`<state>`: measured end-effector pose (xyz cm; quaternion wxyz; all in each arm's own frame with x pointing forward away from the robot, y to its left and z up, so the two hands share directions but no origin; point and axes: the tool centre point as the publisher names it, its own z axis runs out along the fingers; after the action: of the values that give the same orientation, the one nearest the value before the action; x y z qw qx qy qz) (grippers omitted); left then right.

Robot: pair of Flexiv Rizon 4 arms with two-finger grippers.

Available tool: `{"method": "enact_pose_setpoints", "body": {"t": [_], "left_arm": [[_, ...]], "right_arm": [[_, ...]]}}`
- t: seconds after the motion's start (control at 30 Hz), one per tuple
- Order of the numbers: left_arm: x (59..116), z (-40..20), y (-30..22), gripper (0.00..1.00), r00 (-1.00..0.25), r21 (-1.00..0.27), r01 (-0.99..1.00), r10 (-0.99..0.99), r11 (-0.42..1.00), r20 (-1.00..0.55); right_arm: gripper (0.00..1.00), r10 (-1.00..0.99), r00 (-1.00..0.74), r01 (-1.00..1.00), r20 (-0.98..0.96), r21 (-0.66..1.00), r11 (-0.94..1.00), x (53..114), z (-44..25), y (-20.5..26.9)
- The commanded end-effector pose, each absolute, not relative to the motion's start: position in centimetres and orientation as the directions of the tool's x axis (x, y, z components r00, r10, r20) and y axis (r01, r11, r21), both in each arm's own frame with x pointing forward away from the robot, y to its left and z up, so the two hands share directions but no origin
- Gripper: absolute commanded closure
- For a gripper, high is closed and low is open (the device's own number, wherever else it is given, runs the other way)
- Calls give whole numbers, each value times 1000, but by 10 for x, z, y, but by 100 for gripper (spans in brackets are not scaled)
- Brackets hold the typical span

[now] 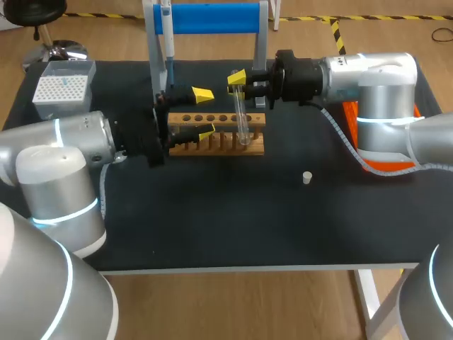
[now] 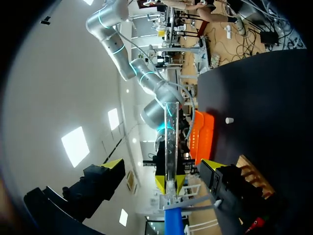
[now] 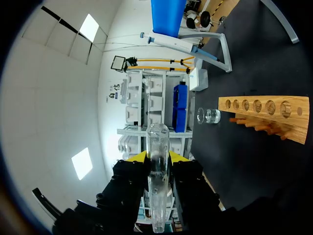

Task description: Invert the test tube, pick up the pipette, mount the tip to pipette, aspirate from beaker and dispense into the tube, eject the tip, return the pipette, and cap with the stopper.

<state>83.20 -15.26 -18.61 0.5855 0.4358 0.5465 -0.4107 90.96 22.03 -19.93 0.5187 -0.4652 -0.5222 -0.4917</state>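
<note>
Inverting step in hand: right pincer [image 1: 237, 81] clenched on test tube [image 1: 242, 117], level by wooden rack [image 1: 219, 136] at table's [image 1: 212, 227] twelve o'clock; left pincer [image 1: 205, 112] released at rack's nine o'clock. Next, likely: handing tube over to left pincer.

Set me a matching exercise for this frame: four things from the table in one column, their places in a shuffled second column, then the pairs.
Things:
1. test tube
2. stopper
3. pipette
4. tip box

Places:
A. alone on the black table, on the right arm's side of the wooden rack
B. hanging on the blue stand
C. gripped in the right tool, above the rack
D. at the table's far left corner

Pairs: 1-C, 2-A, 3-B, 4-D
</note>
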Motion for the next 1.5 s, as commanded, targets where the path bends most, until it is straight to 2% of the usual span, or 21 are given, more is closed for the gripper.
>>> {"method": "enact_pose_setpoints", "body": {"t": [0.03, 0.23, 0.7, 0.87, 0.93, 1.1, 1.17, 1.5], "left_arm": [[835, -183, -161, 0, 73, 75, 969, 17, 235, -997], [830, -183, -178, 0, 86, 90, 984, 35, 155, -996], [818, -186, -204, 0, 72, 74, 992, 30, 107, -997], [813, -186, -212, 8, 65, 68, 994, 34, 81, -997], [812, -187, -215, 18, 61, 64, 995, 41, 75, -997], [808, -189, -222, 22, 52, 55, 997, 49, 56, -997], [807, -189, -225, 27, 49, 51, 997, 51, 50, -998], [804, -191, -234, 33, 45, 46, 999, 56, 17, -997]], "right_arm": [[100, -23, -30, 996, 999, 31, 84, 910, -199, 220], [100, -23, -30, 996, 999, 31, 84, 910, -199, 220], [100, -23, -30, 996, 999, 31, 84, 910, -199, 220], [100, -23, -30, 996, 999, 31, 84, 910, -199, 220], [100, -23, -30, 996, 999, 31, 84, 910, -199, 220], [100, -23, -30, 996, 999, 31, 84, 910, -199, 220], [100, -23, -30, 996, 999, 31, 84, 910, -199, 220], [100, -23, -30, 996, 999, 31, 84, 910, -199, 220]]}}
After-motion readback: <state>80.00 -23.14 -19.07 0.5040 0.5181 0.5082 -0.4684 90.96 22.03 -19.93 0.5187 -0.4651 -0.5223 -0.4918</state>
